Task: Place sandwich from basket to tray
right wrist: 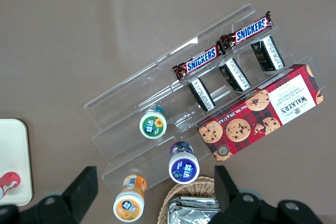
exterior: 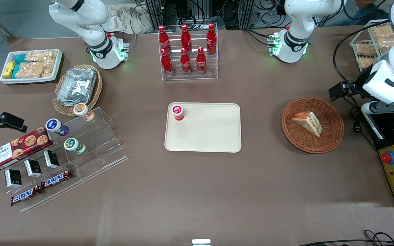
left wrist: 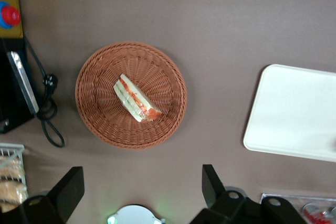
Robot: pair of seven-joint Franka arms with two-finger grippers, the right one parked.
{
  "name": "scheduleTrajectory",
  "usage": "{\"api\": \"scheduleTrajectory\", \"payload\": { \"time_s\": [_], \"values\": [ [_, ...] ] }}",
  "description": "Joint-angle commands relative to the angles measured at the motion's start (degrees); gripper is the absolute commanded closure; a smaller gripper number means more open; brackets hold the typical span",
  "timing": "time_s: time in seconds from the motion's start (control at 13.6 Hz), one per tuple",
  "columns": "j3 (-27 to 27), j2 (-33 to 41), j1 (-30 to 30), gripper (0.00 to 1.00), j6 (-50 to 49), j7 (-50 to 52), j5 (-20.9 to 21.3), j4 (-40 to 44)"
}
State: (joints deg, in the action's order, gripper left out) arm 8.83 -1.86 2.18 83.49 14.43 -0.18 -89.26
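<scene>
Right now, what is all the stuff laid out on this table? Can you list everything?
sandwich: 1, white with orange and green filling, in the basket
basket: 1, reddish-brown wicker, toward the working arm's end
tray: 1, cream, mid-table
red-lidded cup: 1, on a tray corner
cola bottles: 6, red, on a clear rack farther from the front camera than the tray
foil containers: silver stack, in a tan basket
snack bin: 1, white, toward the parked arm's end
clear stepped stand: 1, holding three cups, small black boxes, two Snickers bars
cookie box: 1, red
tool: open, above the table beside the basket, empty
</scene>
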Motion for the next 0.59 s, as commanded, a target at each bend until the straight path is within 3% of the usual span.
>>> {"api": "scheduleTrajectory", "payload": {
  "time_s": [0.0, 0.52],
  "values": [
    [-0.22, 1.94, -0.34, 0.0, -1.92, 5.43, 1.24, -2.13],
    [-0.83, 5.8, 1.95, 0.0, 1.57, 24.14, 1.15, -11.87]
  ]
}}
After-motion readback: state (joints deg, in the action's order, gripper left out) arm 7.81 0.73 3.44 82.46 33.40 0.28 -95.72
